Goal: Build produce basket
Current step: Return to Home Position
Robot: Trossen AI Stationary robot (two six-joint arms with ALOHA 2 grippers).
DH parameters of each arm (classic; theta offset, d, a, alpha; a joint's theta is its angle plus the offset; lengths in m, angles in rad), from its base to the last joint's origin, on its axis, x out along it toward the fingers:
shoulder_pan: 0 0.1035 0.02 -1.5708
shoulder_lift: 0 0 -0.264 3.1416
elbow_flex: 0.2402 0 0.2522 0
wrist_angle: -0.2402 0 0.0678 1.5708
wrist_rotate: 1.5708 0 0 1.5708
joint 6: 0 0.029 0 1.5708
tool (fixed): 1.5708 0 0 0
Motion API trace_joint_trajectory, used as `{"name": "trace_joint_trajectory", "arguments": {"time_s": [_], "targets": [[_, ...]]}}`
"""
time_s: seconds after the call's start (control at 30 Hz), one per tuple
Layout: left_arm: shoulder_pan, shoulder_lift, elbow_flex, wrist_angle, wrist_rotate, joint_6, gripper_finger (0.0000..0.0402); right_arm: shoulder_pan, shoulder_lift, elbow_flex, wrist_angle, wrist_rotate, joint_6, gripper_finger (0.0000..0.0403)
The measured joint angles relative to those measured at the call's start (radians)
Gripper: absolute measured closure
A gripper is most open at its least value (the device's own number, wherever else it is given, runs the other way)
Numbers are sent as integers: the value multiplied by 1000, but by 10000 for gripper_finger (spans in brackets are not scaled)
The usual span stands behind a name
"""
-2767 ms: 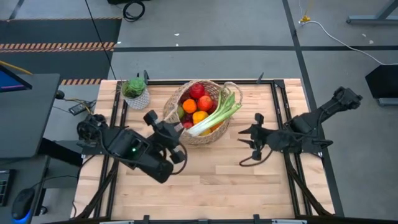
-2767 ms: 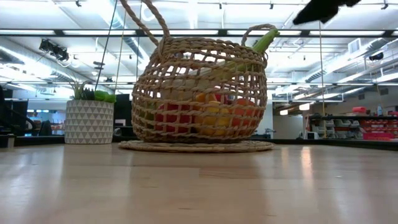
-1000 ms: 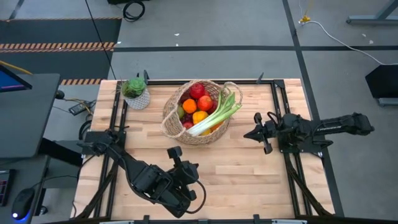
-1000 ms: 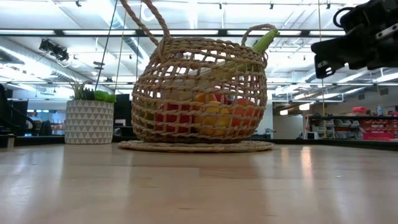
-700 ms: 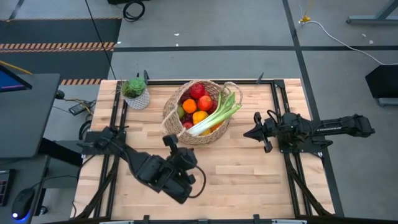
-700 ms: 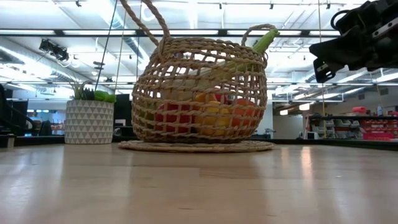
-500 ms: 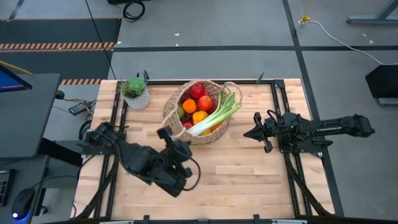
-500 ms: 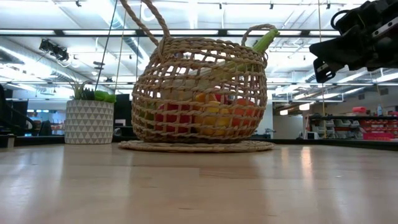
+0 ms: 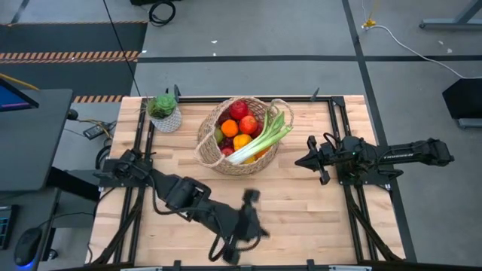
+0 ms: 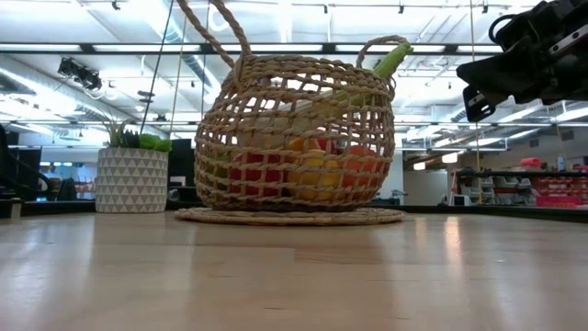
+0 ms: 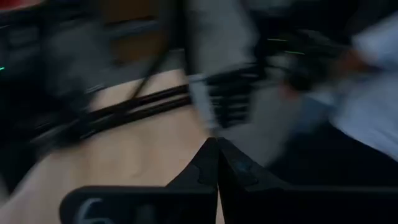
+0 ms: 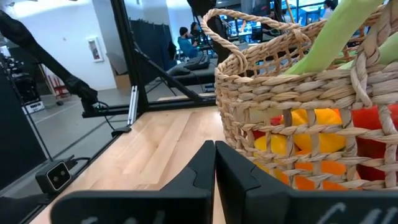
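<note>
Left gripper, fingers pressed together w/ nothing btwn them, hangs over bare wood toward the front edge of the table. It is well apart from the basket. Its arm reaches out from the left side rail across the front half of the tabletop.

Right gripper, likewise closed and empty, is held off the surface to the basket's right. It points at the basket, near it but not touching. From table level it shows high up, about level with the basket's rim.

The basket stands upright at back-ctr of the table, loaded w/ produce. Red apples lie toward the back and oranges in the middle. A leek lies slantwise on top, green leaves poking out over the rim on the right. Through the open weave, red, orange and yellow pieces show low inside.

A potted plant in a white patterned pot stands left of the basket at the back, clear of it.
</note>
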Motion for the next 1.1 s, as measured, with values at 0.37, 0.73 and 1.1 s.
{"name": "trace_joint_trajectory", "arguments": {"time_s": [0.37, 0.73, 1.1], "targets": [[37, 114, 0, 168, 307, 248, 399, 0, 7, 0, 16, 9, 1, 384], [126, 159, -1, 50, 64, 138, 400, 0, 7, 0, 15, 11, 0, 385], [102, 70, -287, 116, -22, 144, 401, 0, 7, 0, 23, 12, 0, 385]]}}
